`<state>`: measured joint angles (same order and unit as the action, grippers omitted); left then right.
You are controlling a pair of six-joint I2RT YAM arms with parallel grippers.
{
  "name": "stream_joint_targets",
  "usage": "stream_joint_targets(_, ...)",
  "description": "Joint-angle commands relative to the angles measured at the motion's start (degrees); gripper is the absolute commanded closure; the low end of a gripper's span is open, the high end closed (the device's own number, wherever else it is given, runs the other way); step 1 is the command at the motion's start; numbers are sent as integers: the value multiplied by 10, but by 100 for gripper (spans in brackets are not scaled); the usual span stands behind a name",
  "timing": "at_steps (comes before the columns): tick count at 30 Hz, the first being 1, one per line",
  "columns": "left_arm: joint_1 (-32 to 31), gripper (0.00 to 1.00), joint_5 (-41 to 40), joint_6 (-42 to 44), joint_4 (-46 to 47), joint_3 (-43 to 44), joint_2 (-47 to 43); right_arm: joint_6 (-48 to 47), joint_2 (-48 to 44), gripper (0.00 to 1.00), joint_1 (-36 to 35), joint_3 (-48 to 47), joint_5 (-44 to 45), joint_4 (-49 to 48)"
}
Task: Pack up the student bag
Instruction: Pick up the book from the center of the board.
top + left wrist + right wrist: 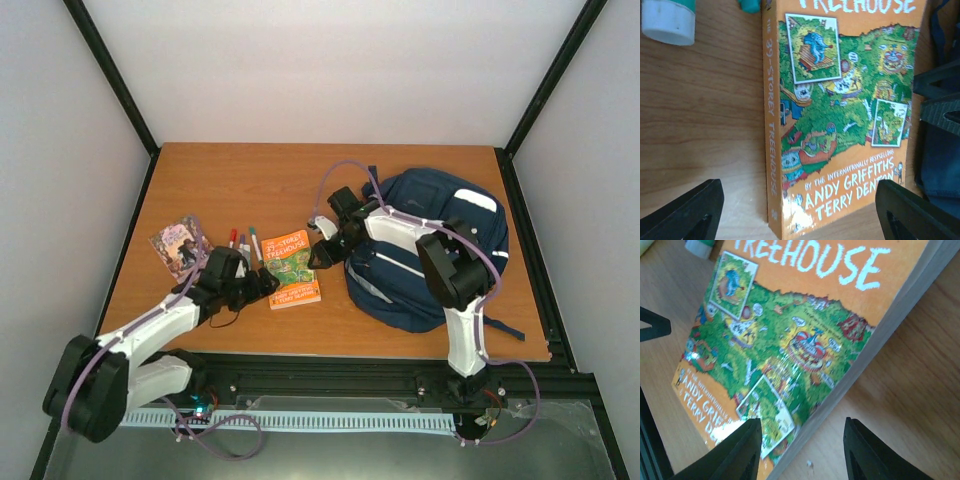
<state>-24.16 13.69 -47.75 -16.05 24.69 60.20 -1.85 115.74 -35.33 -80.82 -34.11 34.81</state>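
Note:
The student bag [430, 250], navy with white stripes, lies on the right half of the table; its blue fabric also shows in the left wrist view [940, 165]. An orange "Treehouse" book [290, 268] lies flat just left of it. My left gripper [262, 285] is open at the book's near left end [840, 115], one finger left of the spine and the other by the lower right corner [800, 215]. My right gripper [322, 245] is open, low over the book's page edge [800, 450] on the bag's side, touching nothing I can see.
Markers [245, 243] lie just left of the book; a white cap [670, 22] shows in the left wrist view. A small picture book [180, 245] lies at the far left. The black frame rail [380, 370] runs along the near edge.

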Motion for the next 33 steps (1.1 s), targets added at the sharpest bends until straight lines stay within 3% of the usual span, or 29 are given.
stream_joint_targets(1, 12, 16, 22, 13, 72, 18, 56, 16, 46, 56, -2, -29, -21, -12)
stream_joint_targets(6, 33, 19, 49, 16, 114, 23, 106, 23, 63, 62, -2, -31, 0, -11)
stream_joint_targets(15, 65, 17, 133, 4, 169, 32, 192, 25, 100, 82, -2, -19, 38, 7)
stream_joint_targets(26, 65, 14, 225, -89, 320, 0, 212, 23, 144, 85, -3, -14, 38, 20)
stream_joint_targets(33, 61, 15, 240, -149, 374, 17, 139, 25, 164, 85, -3, -15, 16, 20)
